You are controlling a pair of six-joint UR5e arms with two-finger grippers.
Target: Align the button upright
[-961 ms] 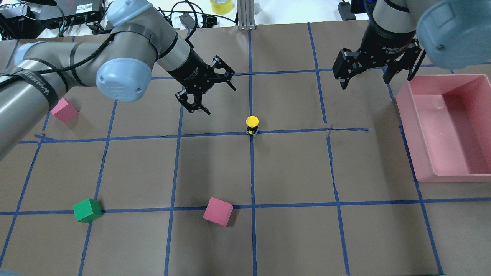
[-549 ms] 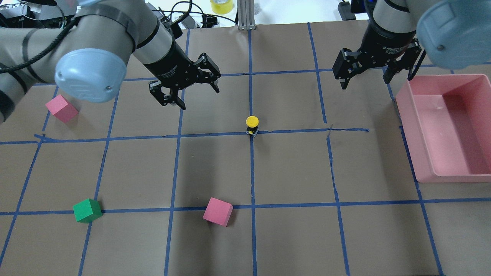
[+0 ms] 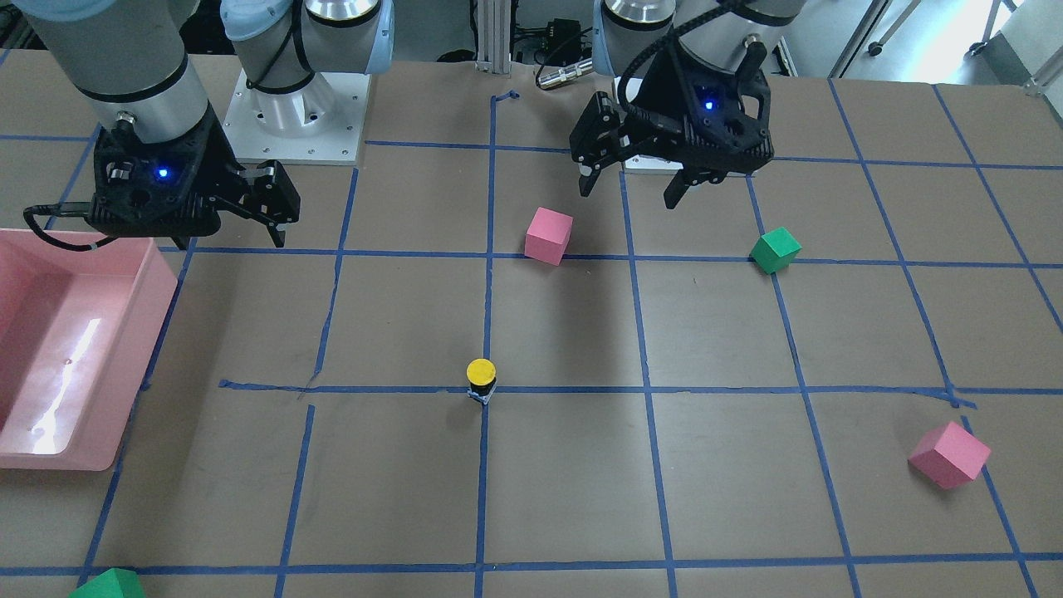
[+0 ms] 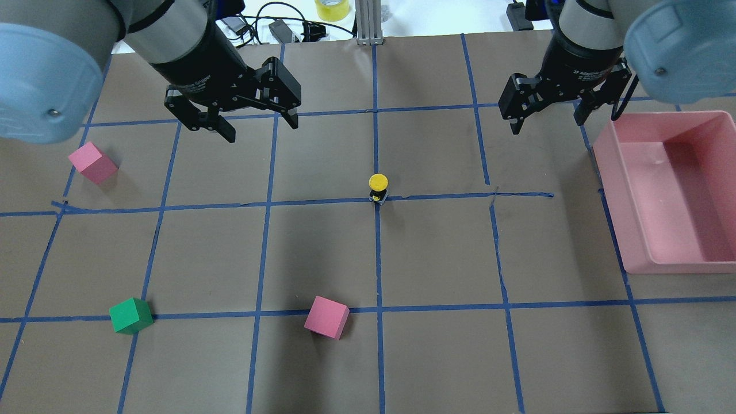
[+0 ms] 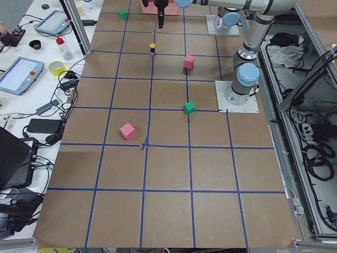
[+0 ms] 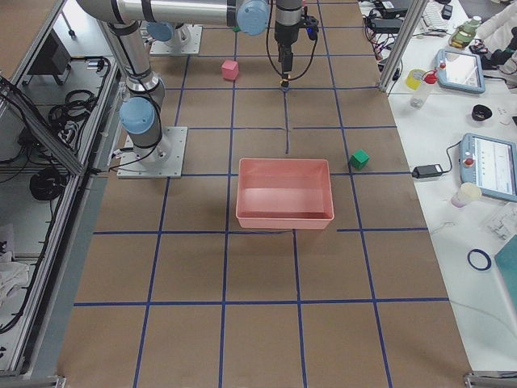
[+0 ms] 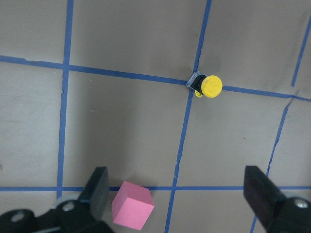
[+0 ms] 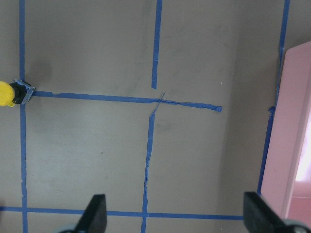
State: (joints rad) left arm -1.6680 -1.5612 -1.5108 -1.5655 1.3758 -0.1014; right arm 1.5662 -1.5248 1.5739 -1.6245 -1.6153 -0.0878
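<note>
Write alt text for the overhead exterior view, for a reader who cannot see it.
A yellow-capped button stands upright where blue tape lines cross, near the middle of a brown table. The left gripper and right gripper hover open beyond it, holding nothing. A pink cube, a second pink cube, a green cube and a pink bin sit farther out.

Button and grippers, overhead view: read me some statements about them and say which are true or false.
The button stands upright on the table, yellow cap up. True.
The left gripper is shut on the button. False: it is open, away from the button.
The right gripper is open and holds nothing. True.
A pink cube lies in the bin. False: both pink cubes sit on the table, outside it.
</note>
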